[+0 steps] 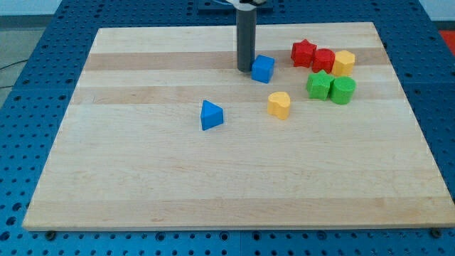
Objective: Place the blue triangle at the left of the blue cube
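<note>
My tip (pixel 245 69) set down on board, nothing held, just left of blue cube (pixel 263 68), maybe touching. Blue triangle (pixel 211 115) seen well below tip, slightly left, apart from cube.

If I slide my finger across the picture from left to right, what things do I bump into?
blue triangle → my tip → blue cube → yellow heart → red star → green star → yellow block at the far right

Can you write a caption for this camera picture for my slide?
My tip rests just left of the blue cube, while the blue triangle waits lower left on the wooden board.
</note>
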Controlling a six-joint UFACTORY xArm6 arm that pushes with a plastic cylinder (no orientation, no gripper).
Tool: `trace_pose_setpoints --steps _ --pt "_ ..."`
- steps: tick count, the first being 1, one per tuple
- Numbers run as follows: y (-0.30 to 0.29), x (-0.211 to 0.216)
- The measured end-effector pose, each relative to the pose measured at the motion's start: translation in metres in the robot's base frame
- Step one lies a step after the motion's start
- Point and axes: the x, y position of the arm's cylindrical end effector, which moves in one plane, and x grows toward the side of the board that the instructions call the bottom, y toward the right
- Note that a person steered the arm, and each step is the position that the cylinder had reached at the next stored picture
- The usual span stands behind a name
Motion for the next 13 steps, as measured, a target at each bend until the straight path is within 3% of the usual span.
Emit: trace_pose_setpoints --steps 1,2,3,4,5,6,7,10,13 --pt "0.007 0.009" --pt "0.019 -0.009" --pt "0.04 0.0" --pt "0.051 0.037" --pt "0.012 0.006" --pt "-0.098 0.007" --pt "-0.171 0.04" --pt "-0.154 0.174" --pt "-0.123 0.18"
